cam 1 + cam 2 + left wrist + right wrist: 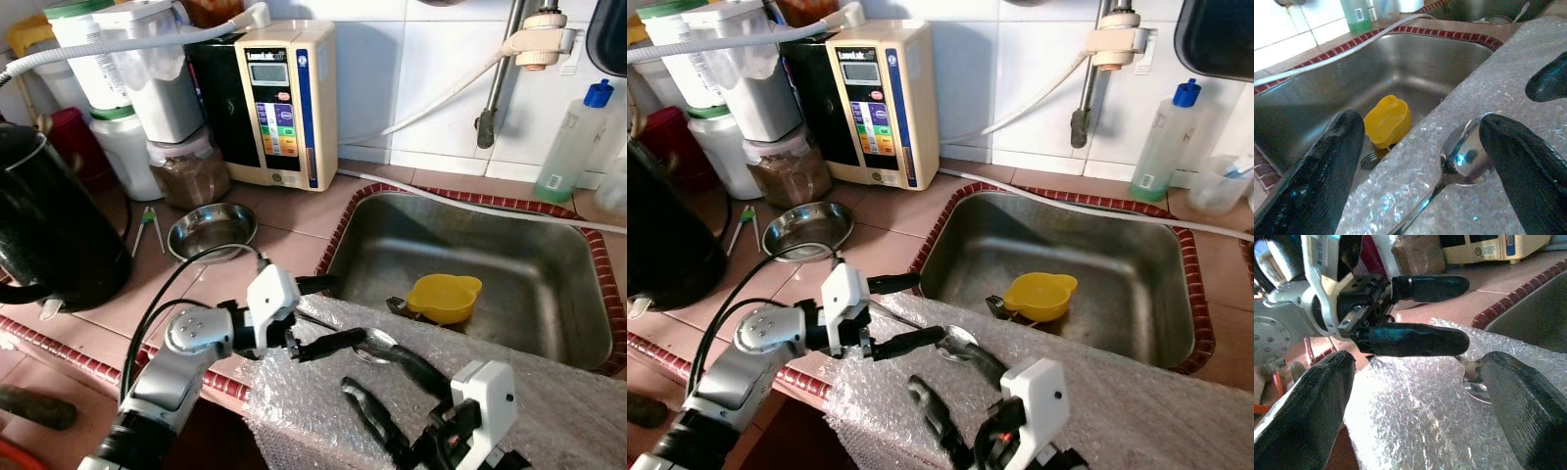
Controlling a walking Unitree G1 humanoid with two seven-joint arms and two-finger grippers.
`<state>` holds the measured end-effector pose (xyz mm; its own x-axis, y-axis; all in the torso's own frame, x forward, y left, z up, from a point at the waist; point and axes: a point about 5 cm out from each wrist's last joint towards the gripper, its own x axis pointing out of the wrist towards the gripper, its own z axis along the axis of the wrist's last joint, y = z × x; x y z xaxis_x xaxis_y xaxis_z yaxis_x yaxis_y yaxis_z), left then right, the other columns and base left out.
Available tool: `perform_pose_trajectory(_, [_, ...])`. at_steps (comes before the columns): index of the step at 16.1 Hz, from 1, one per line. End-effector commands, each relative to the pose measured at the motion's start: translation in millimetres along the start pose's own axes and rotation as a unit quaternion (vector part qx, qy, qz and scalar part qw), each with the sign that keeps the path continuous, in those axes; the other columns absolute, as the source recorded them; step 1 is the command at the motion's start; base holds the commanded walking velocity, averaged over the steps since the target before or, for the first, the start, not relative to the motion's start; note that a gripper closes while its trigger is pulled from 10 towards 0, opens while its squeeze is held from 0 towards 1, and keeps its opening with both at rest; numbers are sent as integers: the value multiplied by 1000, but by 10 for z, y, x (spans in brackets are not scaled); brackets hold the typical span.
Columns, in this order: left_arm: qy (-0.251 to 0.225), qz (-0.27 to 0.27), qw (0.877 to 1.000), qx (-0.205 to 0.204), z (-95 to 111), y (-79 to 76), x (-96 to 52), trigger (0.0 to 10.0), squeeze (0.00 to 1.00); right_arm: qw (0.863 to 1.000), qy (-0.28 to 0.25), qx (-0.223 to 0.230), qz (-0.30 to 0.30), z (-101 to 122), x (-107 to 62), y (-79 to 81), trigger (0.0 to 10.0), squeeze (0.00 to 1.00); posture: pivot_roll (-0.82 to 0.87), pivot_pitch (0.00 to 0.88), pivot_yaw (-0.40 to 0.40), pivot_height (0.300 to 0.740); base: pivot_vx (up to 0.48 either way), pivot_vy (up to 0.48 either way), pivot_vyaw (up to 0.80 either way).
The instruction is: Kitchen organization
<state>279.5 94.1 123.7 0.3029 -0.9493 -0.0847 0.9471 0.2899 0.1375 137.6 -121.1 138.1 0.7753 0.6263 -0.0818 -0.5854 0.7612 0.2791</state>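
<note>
Steel spoon (375, 345) lying on bubble wrap (549, 392) at sink (549, 323) front edge, left tool (328, 313) fingers apart beside spoon, right tool (392, 397) fingers apart nearby, yellow cup (444, 297) in sink.

Shiny metal spoon (1459, 164) lying flat on the bubble wrap sheet (549, 392) draped over the near sink edge, bowl up, handle running back toward the counter. Down in the steel sink (549, 294): yellow plastic cup (443, 297) tipped on its side, fork (1367, 159) poking out just beside it.
</note>
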Motion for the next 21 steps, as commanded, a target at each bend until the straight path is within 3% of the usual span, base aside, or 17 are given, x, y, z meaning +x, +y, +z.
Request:
perform_pose_trajectory(1, [6, -14, 1000, 5, 15, 19, -3, 10000, 0, 1000, -1, -5, 2, 23, -2, 16, 10000, 0, -124, 4, 143, 740, 0, 0, 0])
perform_pose_trajectory(4, [16, -27, 1000, 1, -22, 28, -20, 10000, 0, 996, -7, -73, -52, 56, 91, -176, 10000, 0, -130, 10, 148, 740, 0, 0, 0])
perform_pose_trajectory(9, [27, -37, 999, 1, -58, 11, -52, 10000, 0, 989, -48, -100, -93, 254, 212, -372, 10000, 0, -119, 11, 135, 740, 0, 0, 0])
perform_pose_trajectory(14, [20, -37, 999, -7, -50, -26, -54, 10000, 0, 994, -70, 20, -77, 151, 459, -347, 10000, 0, -100, 17, 125, 740, 0, 0, 0])
perform_pose_trajectory(18, [23, -35, 999, -8, -52, -11, -75, 10000, 0, 995, -41, 79, -52, 24, 550, -293, 10000, 0, -89, 22, 121, 740, 0, 0, 0])
perform_pose_trajectory(19, [23, -31, 999, -7, -48, 3, -85, 10000, 0, 992, -33, 112, -53, -39, 580, -294, 10000, 0, -85, 23, 121, 740, 0, 0, 0])
perform_pose_trajectory(21, [23, -29, 999, -9, -44, 6, -89, 10000, 0, 992, -9, 116, -55, -118, 605, -298, 10000, 0, -84, 25, 121, 740, 0, 0, 0])
